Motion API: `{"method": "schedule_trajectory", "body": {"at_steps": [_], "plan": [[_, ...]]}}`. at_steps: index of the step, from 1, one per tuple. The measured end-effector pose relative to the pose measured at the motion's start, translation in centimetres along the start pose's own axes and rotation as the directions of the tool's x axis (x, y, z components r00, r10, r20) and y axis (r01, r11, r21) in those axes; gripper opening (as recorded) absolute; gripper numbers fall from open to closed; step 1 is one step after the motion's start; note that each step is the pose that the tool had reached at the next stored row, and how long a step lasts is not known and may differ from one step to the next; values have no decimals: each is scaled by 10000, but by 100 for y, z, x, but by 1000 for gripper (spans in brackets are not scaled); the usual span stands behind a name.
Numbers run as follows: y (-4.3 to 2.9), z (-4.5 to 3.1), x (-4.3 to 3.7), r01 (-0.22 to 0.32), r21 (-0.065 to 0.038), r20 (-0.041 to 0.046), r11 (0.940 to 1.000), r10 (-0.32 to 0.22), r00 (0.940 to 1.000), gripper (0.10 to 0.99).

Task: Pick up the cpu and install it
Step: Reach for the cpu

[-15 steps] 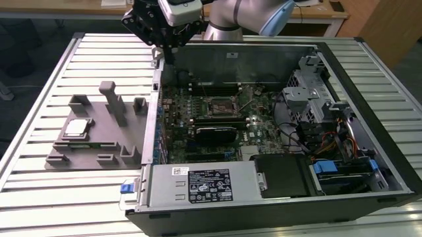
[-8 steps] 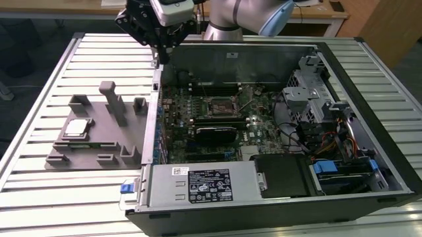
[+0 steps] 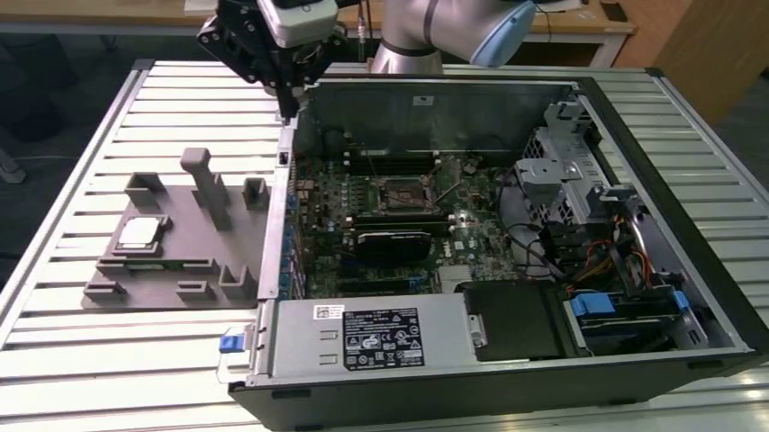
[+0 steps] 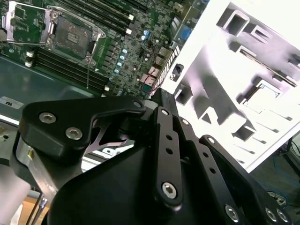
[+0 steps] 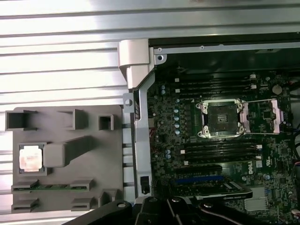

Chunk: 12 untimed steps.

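Note:
The cpu (image 3: 139,232), a small square chip with a shiny top, lies in a recess of the grey fixture tray (image 3: 180,261) at the exterior view's left; the first wrist view shows the chip (image 5: 30,157) too. The motherboard socket (image 3: 402,191) stands open with its silver metal frame and nothing in it, as both wrist views show (image 5: 220,118) (image 4: 70,35). My gripper (image 3: 290,110) hangs above the case's back corner, between tray and socket, well above the cpu. Its fingers (image 4: 161,101) are shut with nothing between them.
The open computer case (image 3: 673,180) lies on a slatted metal table (image 3: 72,360), with a power supply (image 3: 373,337), drive cage (image 3: 565,162) and cables. A tall post rises from the tray beside the cpu. The case's wall (image 3: 279,225) runs between tray and motherboard.

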<state>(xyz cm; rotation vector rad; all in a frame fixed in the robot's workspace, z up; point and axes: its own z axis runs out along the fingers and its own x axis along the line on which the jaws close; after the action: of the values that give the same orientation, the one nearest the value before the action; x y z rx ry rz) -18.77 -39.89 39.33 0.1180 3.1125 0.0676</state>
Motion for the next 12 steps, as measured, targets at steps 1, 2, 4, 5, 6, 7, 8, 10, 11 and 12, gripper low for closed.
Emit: {"method": "schedule_trajectory", "body": {"at_steps": [1,2,4,5,6,7,8,10,11,12], "plan": [[-1,0,13,0,0,0,10000,0,10000,106],[-2,0,26,0,-1,0,10000,0,10000,106],[-4,-2,51,0,0,0,10000,0,10000,106],[-5,-2,64,0,-1,0,10000,0,10000,106],[-6,-2,77,1,0,0,10000,-1,10000,106],[-7,-2,92,1,-1,1,10000,-1,10000,106],[-8,-3,105,1,0,0,10000,-1,10000,106],[-10,-4,133,0,0,0,10000,0,10000,106],[-11,-4,147,0,0,1,10000,0,10000,106],[-12,-5,161,0,1,0,10000,0,10000,106]]}}
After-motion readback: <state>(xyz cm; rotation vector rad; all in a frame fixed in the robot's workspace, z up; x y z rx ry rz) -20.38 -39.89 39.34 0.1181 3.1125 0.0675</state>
